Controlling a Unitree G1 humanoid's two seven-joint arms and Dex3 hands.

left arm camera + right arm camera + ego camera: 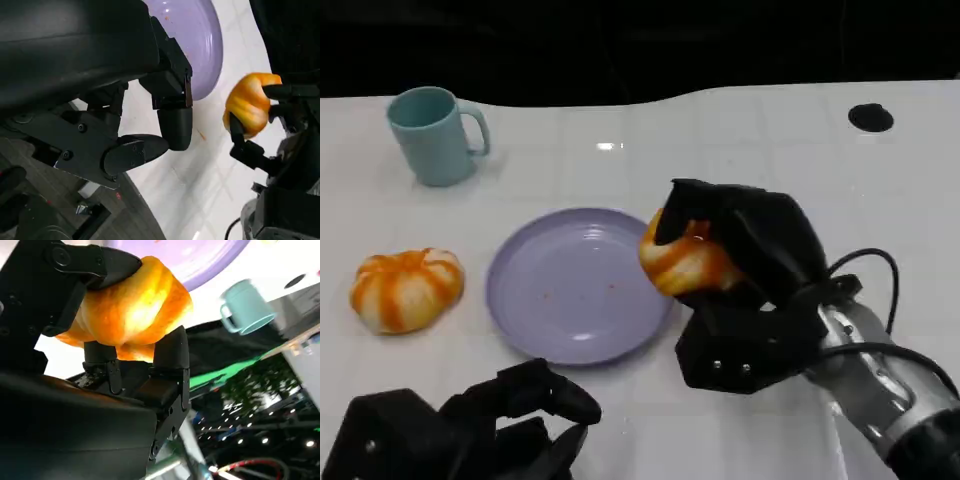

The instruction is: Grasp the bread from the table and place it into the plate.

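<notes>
1. No readable writing or brand on the mug [433,135], the plate [575,285] or either bun.
2. Right hand [745,285]: fingers wrapped around the bread [682,262], held above the table at the plate's rim.
3. Left hand [470,430]: low, near the plate's front edge, fingers [175,125] closed, holding nothing.
4. Second bun [406,288]: on the table, well beyond the left fingertips.

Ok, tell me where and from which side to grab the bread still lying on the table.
Take the loose bread across its rounded middle, coming down from above with the left hand, which sits nearest. It lies flat, dome up, with bare table around it, apart from the plate. The right hand already holds another bread.
</notes>
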